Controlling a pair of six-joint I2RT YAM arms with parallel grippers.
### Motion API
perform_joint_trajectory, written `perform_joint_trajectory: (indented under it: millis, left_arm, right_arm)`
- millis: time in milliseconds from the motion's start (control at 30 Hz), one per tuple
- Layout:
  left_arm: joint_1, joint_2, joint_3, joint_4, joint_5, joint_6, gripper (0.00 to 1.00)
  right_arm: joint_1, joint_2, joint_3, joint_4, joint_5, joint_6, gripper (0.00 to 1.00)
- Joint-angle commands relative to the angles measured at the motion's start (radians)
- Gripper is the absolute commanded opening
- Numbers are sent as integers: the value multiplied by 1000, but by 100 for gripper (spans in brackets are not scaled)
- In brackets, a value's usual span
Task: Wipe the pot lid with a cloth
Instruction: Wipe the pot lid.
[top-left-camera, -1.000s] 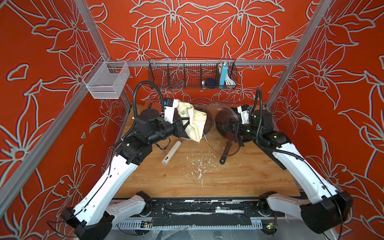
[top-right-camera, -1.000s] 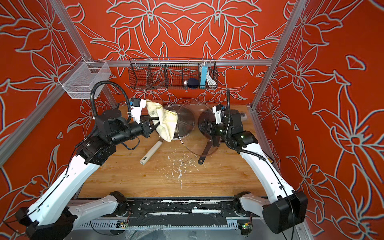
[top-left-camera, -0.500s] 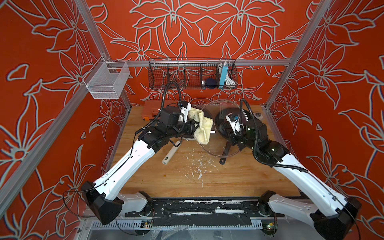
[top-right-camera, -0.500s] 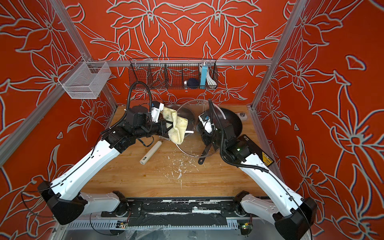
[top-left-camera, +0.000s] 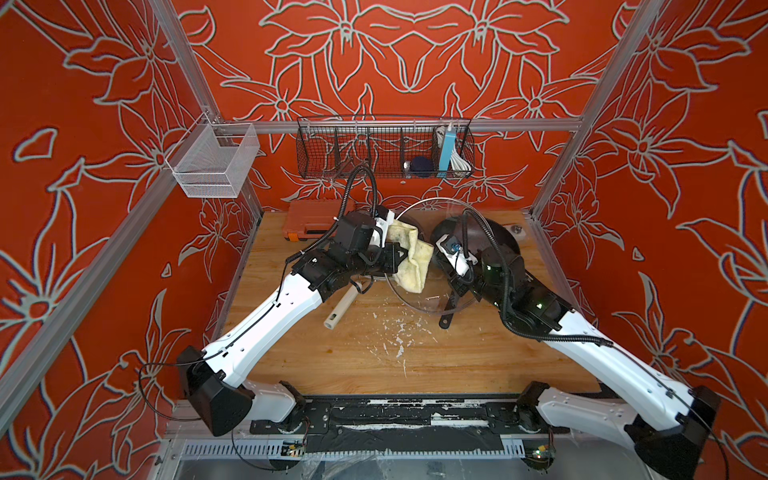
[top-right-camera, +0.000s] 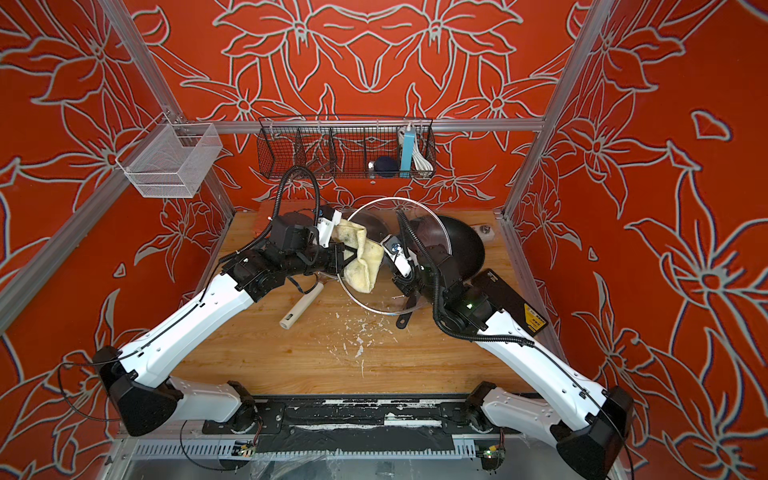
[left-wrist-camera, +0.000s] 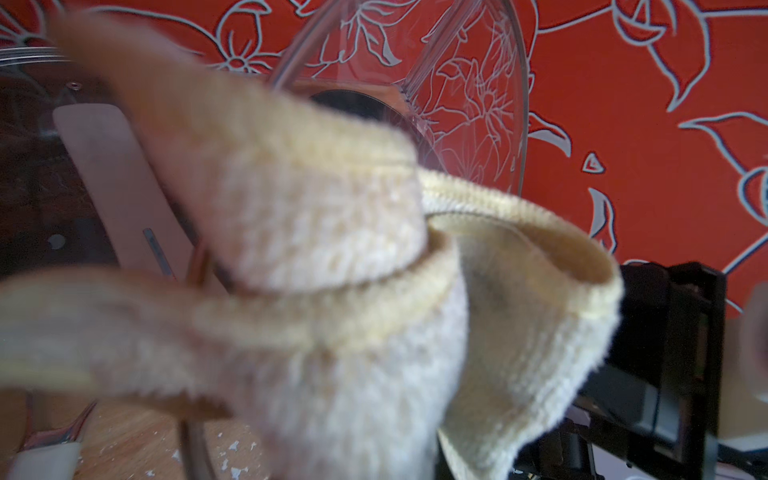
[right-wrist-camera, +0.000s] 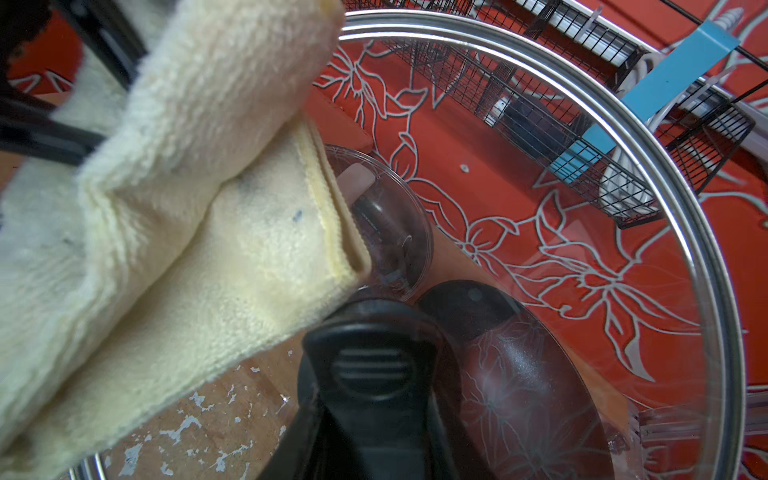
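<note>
Right wrist view: glass pot lid fills the frame, yellow cloth lying against it at the left.
Both top views put the pot lid at frame centre, tilted up on edge; can't tell if its low rim touches the table. My right gripper is clamped on the lid's black handle. My left gripper is closed tight on the cloth, which hangs folded over the lid's left half. Cloth has a few dark smudges. Black pan sits just behind the lid, upper right of centre. Pale handle pokes out under my left arm, white flecks on the wood below the lid. Orange case at back left, wire basket on the back wall.
</note>
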Motion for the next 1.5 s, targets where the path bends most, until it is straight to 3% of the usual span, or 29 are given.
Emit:
perform_joint_trajectory:
  millis: [0,267,433,667,833,1167,1467]
  left_arm:
    - [-16,33,9,43,13,3,0]
    - [28,29,22,-22,-59,12,0]
    - [100,36,93,-64,-55,53,0]
    - [114,121,219,-110,10,119,0]
    - [73,162,271,-114,24,151,0]
    - [-17,327,510,-277,48,229,0]
    - [-82,453,638,-380,49,243,0]
  right_arm:
    - [32,-25,41,211,-2,-36,0]
    - [39,-37,19,210,34,-87,0]
    - [63,-57,-16,224,22,-167,0]
    - [133,-48,-28,240,59,-301,0]
    - [178,-16,-22,242,98,-375,0]
    - [276,56,-14,254,202,-535,0]
    - [298,75,-3,260,224,-564,0]
